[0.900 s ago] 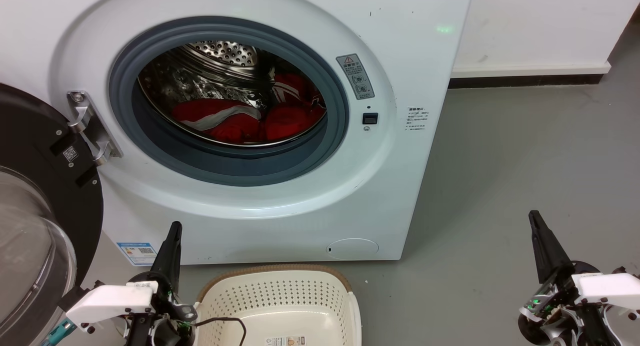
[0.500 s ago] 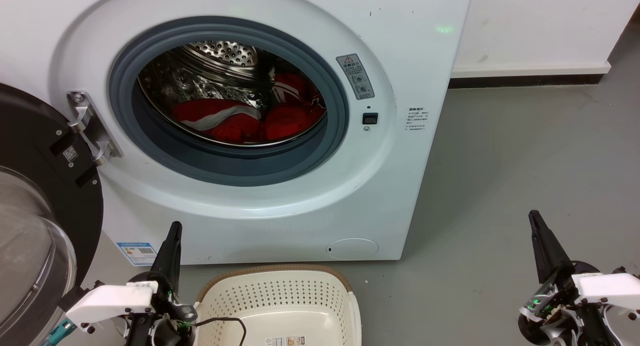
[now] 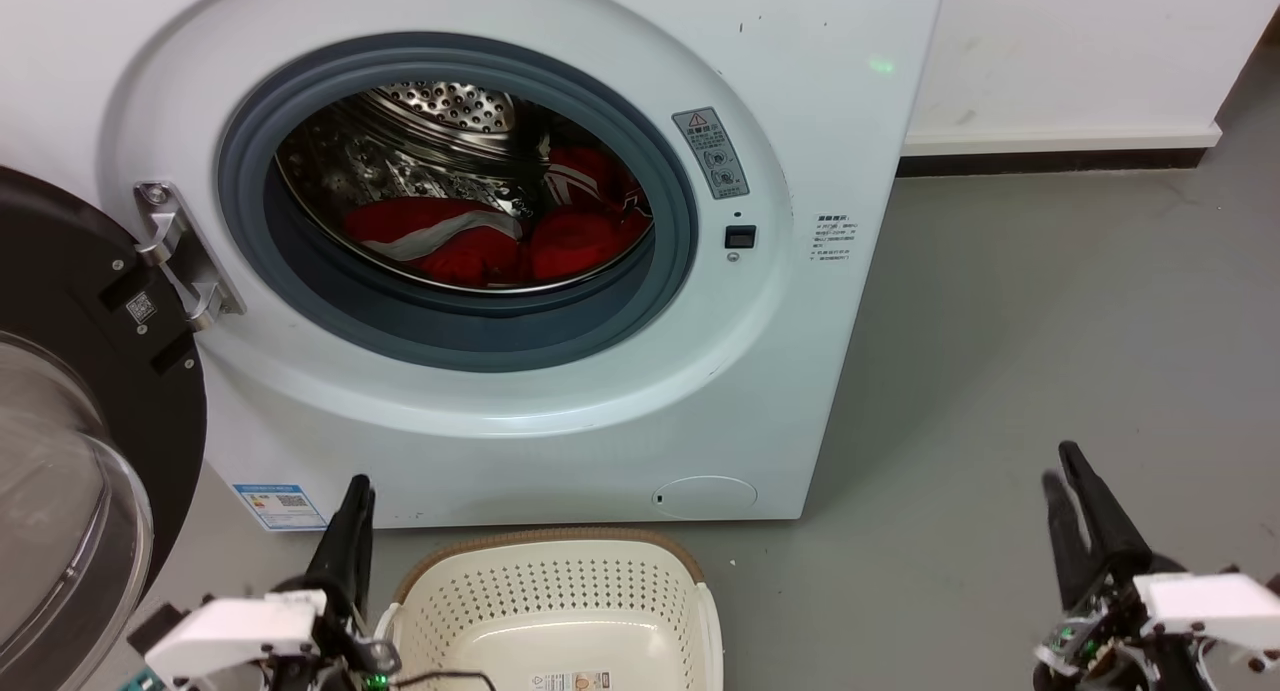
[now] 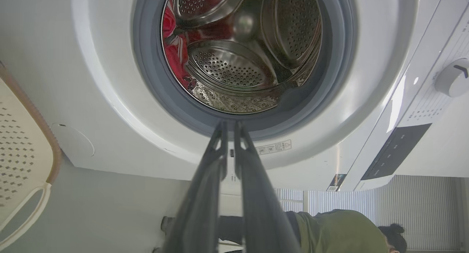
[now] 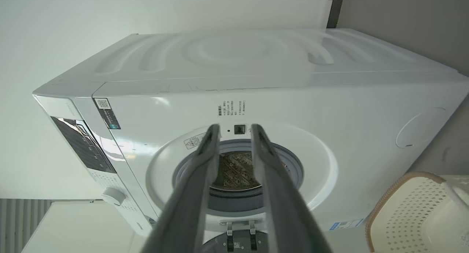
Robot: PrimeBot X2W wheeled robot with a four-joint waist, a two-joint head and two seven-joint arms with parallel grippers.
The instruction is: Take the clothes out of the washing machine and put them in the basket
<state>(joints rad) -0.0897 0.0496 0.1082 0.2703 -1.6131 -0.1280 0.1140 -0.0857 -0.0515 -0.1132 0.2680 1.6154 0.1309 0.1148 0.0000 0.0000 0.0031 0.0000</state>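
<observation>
Standing w/ its door (image 3: 60, 421) swung wide to the left, the washer (image 3: 780, 371) has the clothes (image 3: 470, 241) lying low in the drum (image 3: 440, 106). They make a red heap w/ a white panel showing, well behind the grey seal (image 3: 460, 331). The basket (image 3: 550, 586) sits on the floor (image 3: 1050, 301) just in front of the washer, below the opening, w/ a label on its bottom. L gripper (image 3: 357, 486) hangs low just beside the basket's left side, fingers pointing up at the washer front, parted by only a thin gap and gripping nothing. From its wrist cam the tips line up w/ the lower edge of the seal, and red cloth shows at the drum's left. R gripper (image 3: 1062, 466) is low too, well off to the right over the floor and apart from the washer, fingers spread wider, released, grasping nothing. Its wrist cam frames the washer's opening btwn the two fingers. A person (image 4: 337, 227) in a green top shows in the bkgd of the L wrist cam.
</observation>
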